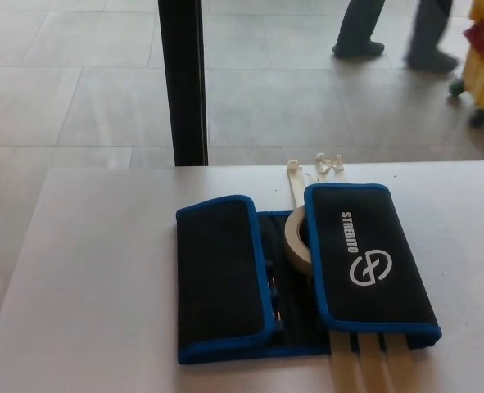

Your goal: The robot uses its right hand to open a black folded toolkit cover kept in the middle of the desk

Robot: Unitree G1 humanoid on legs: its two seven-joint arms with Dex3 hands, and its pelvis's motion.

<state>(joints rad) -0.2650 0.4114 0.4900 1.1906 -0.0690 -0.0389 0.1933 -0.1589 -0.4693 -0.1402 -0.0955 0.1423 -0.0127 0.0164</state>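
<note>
No hand shows, so its state is unknown. The right flap (373,258) of the toolkit cover (299,274), frame centre, should be lifted from its inner blue edge and swung rightward.

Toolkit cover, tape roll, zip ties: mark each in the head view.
toolkit cover (373,260), head view, on the logo flap.
tape roll (295,241), head view, on its outer band.
zip ties (359,370), head view, on the middle strip's near end.

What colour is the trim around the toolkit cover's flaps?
Blue trim on the black toolkit cover, clearest in the head view.
</note>
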